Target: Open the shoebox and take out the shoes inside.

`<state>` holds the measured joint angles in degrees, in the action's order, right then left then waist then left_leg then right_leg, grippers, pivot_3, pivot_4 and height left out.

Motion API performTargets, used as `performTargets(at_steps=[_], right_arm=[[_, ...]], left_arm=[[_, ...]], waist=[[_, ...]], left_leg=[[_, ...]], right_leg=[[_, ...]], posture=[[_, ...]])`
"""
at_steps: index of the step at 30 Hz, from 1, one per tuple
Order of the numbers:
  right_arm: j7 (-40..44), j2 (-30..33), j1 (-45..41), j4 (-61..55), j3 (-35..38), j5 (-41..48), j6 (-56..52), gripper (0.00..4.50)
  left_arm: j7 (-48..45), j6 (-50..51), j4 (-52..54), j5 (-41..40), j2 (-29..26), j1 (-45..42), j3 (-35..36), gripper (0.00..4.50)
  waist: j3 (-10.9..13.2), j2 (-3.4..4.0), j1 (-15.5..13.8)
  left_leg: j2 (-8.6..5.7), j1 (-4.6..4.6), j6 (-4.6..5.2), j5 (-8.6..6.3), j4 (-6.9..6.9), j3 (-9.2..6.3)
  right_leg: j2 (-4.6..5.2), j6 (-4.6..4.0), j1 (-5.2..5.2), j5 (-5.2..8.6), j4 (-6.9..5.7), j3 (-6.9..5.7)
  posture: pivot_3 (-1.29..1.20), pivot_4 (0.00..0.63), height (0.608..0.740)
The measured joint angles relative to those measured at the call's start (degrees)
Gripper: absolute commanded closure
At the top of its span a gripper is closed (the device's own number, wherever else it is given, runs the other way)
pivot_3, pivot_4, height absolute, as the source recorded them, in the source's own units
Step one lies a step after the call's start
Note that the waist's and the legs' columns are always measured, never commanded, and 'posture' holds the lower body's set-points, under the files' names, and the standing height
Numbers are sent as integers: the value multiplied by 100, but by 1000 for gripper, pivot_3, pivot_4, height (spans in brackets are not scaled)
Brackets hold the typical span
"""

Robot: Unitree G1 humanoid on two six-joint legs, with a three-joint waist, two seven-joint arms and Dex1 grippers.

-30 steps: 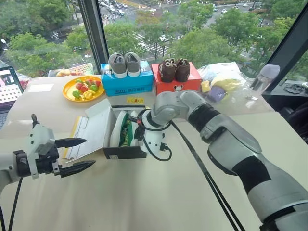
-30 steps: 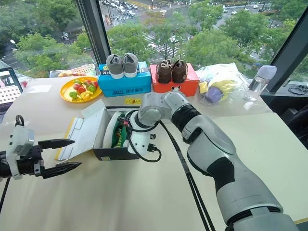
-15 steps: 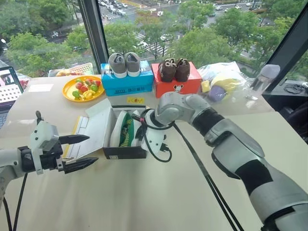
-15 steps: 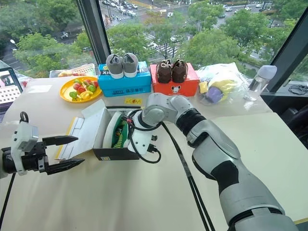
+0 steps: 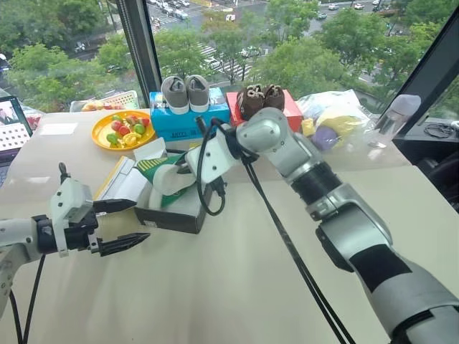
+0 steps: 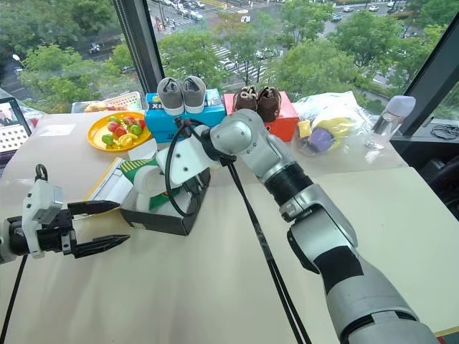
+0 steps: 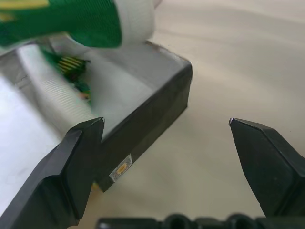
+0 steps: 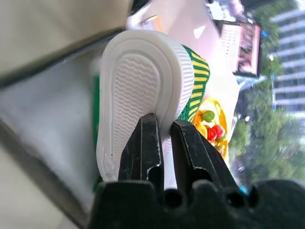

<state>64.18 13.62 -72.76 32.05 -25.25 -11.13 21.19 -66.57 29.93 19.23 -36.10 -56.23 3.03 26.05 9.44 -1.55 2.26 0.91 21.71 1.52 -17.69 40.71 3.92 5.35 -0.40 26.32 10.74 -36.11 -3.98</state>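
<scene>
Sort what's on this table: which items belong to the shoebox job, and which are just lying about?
Part of the job:
- shoebox, lid open
- green shoe, pinched in the right pincer, up above the box
- second green shoe, inside the box
- left pincer, open beside the box

Lying about:
- blue box with grey shoes
- red box with brown shoes
- fruit plate
- water bottle
</scene>
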Motion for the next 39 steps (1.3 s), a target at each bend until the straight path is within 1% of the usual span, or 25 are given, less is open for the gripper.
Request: performTargets(at_steps=[6, 11, 15, 17, 20, 22, 25, 27, 29, 33, 39], right_arm=[[-341, -34, 192, -713, 655, 532, -1704, 4499], [-480, 542, 408, -1803, 1271, 862, -2938, 4499], [-550, 1062, 899, -2761, 1377, 955, -3669, 4499], [-809, 1433, 1317, -3065, 1336, 599, -3814, 4499], [-1496, 1925, 2134, -3048, 1092, -316, -3824, 4499], [-2141, 1959, 2676, -2903, 895, -926, -3835, 4499], [-2925, 1924, 2943, -2989, 692, -1480, -3744, 4499], [-3449, 1993, 3257, -3131, 665, -1926, -3735, 4499], [-3951, 2066, 3643, -3369, 518, -2440, -3683, 4499], [-4379, 2073, 4357, -3918, 339, -3139, -3708, 4499], [-4363, 1785, 5327, -5008, 586, -3378, -4274, 4499]], left_arm=[[-32, 10, -5, 0, -4, -74, -36, 0], [-45, 20, -31, 0, -17, -144, -98, 0], [-46, 21, -110, 0, -39, -284, -165, 0], [-40, 27, -125, -1, -43, -351, -245, 0], [-33, 36, -131, 0, -43, -390, -294, 0], [-35, 40, -133, -2, -43, -443, -350, 0], [-36, 40, -124, -5, -43, -536, -400, 0], [-36, 41, -126, -6, -44, -547, -408, 0], [-40, 49, -137, -5, -45, -544, -410, 0], [-47, 50, -156, -3, -47, -534, -409, 0], [-67, 50, -162, -3, -54, -523, -409, 0]], waist=[[0, 0, -5], [0, 0, -73], [0, 0, -124], [-1, -1, -137], [-1, -2, -170], [0, -3, -154], [1, 1, -109], [0, 0, -142], [-3, -5, -217], [-4, -7, -334], [-6, -10, -329]], left_leg=[[1, 2, -1, 0, 2, -1], [-2, 10, 5, -3, 2, -4], [-2, 13, 7, -4, 2, -3], [-5, 11, 9, -5, 4, 0], [-9, 11, 15, -8, 15, 3], [-9, 10, 14, -7, 17, 10], [-7, -8, 2, 1, 15, 20], [-6, -27, 1, 1, 12, 17], [-8, -27, 6, -2, 15, 15], [-17, -22, 21, -10, 29, 5], [-17, -17, 22, -11, 32, 2]], right_leg=[[-3, 0, 2, 0, -2, -2], [-2, 3, 3, -2, 7, -7], [-4, 4, 3, -2, 9, -9], [-4, 7, 1, -3, 9, -6], [0, 12, -2, -4, 18, -5], [-2, 13, 1, -5, 19, 4], [-9, 12, 1, -4, 13, 21], [-10, 12, -16, -1, 15, 17], [-4, 16, -22, 1, 15, 14], [-1, 28, -31, 7, 19, 19], [-6, 30, -31, 7, 21, 22]], posture=[[0, 150, 731], [0, 150, 731], [0, 150, 731], [0, 150, 731], [0, 150, 731], [0, 150, 731], [0, 150, 731], [0, 150, 731], [0, 150, 731], [0, 150, 731], [0, 150, 731]])
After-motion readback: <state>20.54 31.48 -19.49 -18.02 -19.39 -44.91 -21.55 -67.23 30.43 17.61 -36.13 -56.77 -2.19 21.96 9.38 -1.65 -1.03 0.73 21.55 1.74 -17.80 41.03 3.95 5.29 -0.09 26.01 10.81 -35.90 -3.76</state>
